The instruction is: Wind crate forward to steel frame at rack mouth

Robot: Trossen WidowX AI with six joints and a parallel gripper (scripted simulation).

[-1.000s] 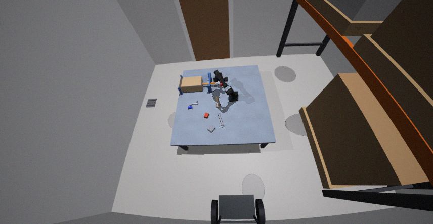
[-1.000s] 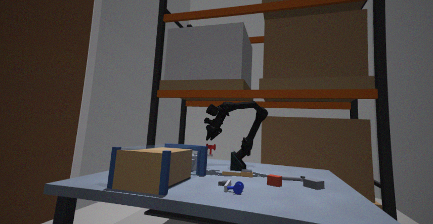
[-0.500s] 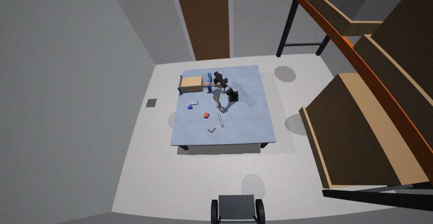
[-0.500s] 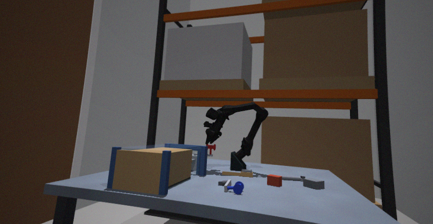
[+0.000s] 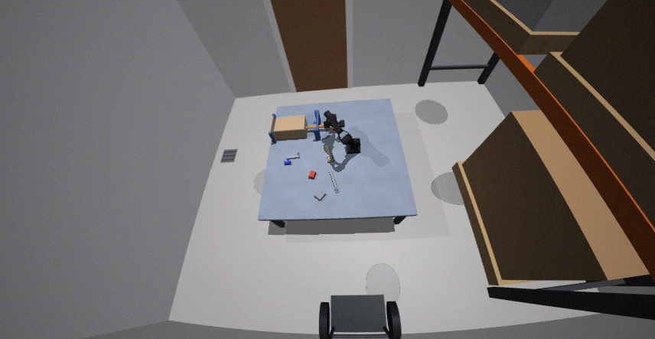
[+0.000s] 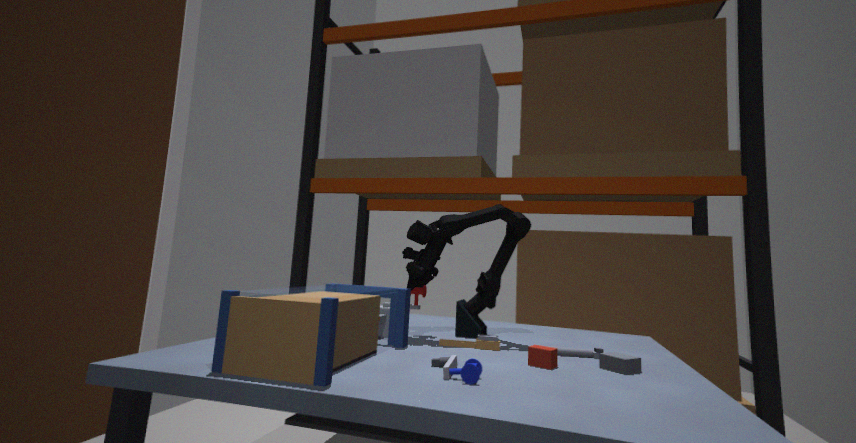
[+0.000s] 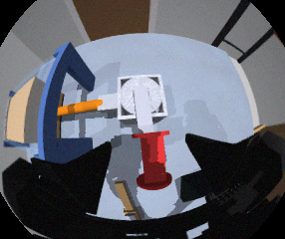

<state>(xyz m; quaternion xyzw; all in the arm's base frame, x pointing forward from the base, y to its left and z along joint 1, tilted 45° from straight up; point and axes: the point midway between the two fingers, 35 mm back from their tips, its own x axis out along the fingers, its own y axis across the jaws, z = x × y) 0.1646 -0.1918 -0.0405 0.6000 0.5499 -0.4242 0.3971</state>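
Crate (image 5: 291, 127) (image 6: 272, 335) (image 7: 27, 112), flat within the blue-posted cubby, behind and apart from the front frame (image 5: 317, 125) (image 6: 398, 318) (image 7: 51, 105); the gripper (image 5: 334, 128) (image 6: 413, 286) (image 7: 149, 141), spread wide and empty, straddles the red handle grip (image 6: 417, 296) (image 7: 153, 159).

Open black hand (image 7: 149, 141) around red knob (image 7: 153, 161), white winch (image 7: 163, 112) beyond, orange strap (image 7: 80, 108) towards blue frame (image 7: 50, 107)
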